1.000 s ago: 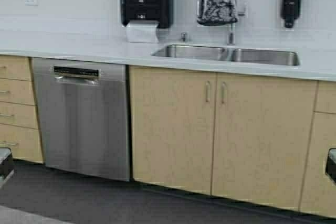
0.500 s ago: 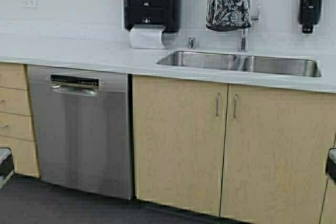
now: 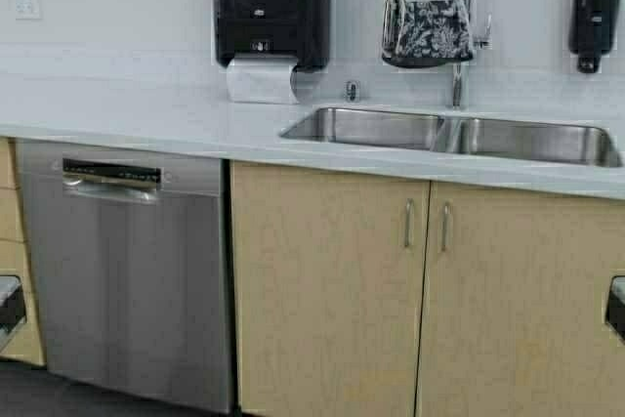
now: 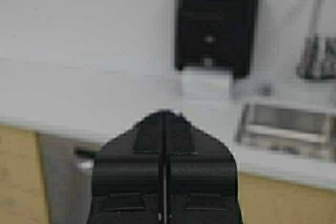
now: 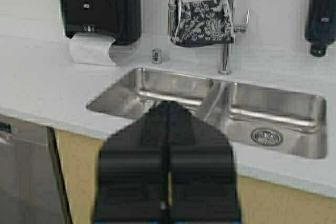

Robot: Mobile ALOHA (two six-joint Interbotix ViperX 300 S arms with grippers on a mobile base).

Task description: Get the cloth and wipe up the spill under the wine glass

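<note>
Hands both pressed closed and empty: left hand (image 4: 164, 116), right hand (image 5: 168, 106); cloth (image 3: 428, 31) drapes the faucet (image 3: 456, 7).

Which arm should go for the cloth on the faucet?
Right, probably. The cloth hangs over the faucet right of centre, nearer the right hand; the left hand faces the towel dispenser. Both are shut and raised.

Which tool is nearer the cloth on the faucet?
Right. The cloth hangs over the faucet, right of centre. The right tool points at the sink below it; the left tool faces the towel dispenser, further left.
</note>
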